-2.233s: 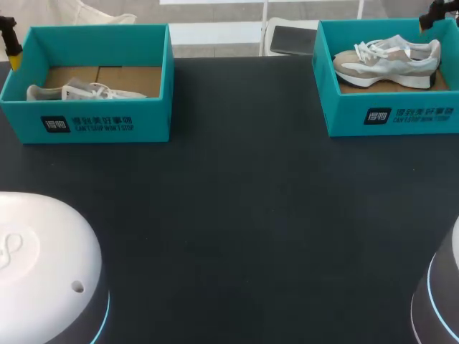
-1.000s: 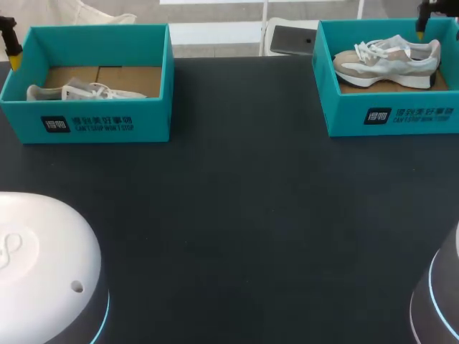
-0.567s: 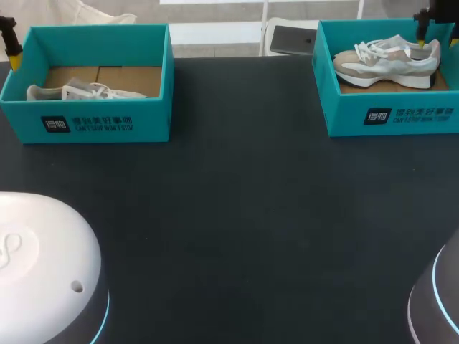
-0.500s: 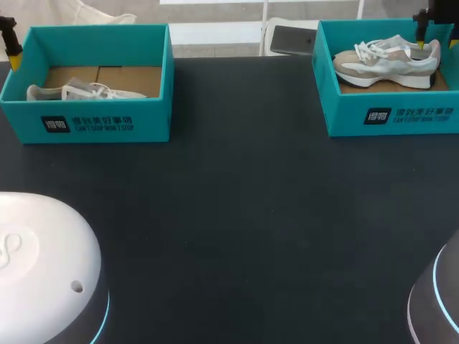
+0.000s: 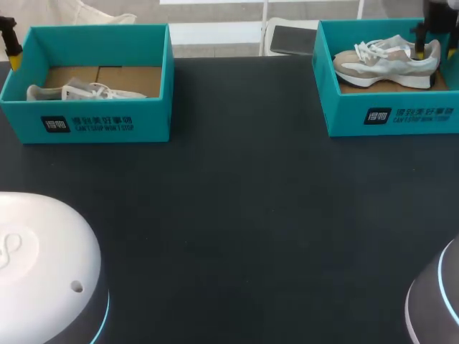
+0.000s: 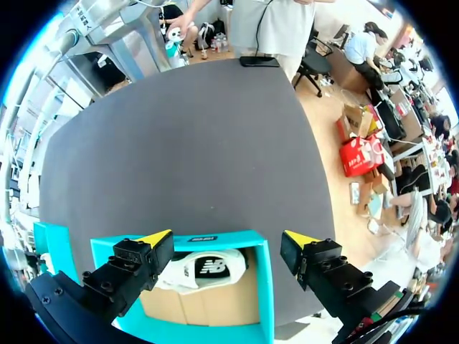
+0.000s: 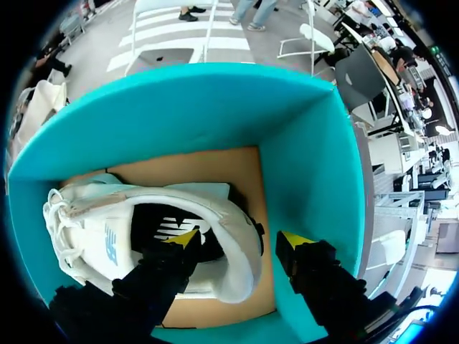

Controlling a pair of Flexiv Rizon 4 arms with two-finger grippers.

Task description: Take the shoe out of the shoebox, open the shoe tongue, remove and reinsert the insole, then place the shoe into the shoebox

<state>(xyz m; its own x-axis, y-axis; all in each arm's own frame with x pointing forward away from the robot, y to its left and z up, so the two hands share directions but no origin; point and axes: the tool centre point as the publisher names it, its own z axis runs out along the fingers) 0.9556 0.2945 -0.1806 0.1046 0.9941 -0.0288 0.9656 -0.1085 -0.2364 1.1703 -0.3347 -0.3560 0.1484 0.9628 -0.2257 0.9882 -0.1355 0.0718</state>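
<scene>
A grey and white shoe (image 5: 387, 61) sits upright in the teal shoebox (image 5: 391, 115) at the far right. My right gripper (image 5: 435, 49) is down at its heel. In the right wrist view the gripper (image 7: 238, 240) straddles the heel of the shoe (image 7: 143, 229), one finger inside the shoe's mouth and one outside, with small gaps to the heel wall, so it is open. A second white shoe (image 5: 79, 92) lies in the left shoebox (image 5: 93, 122). My left gripper (image 6: 226, 244) hangs wide open above that shoe (image 6: 204, 269).
Dark tabletop (image 5: 237, 201) stretches between the two boxes. My arms' rounded bases (image 5: 43, 272) fill the front corners. The right box's walls (image 7: 308, 179) stand close around the right gripper.
My right gripper has come down over the shoe's heel and its fingers have drawn closer together. The left arm, both boxes and both shoes have stayed put.
</scene>
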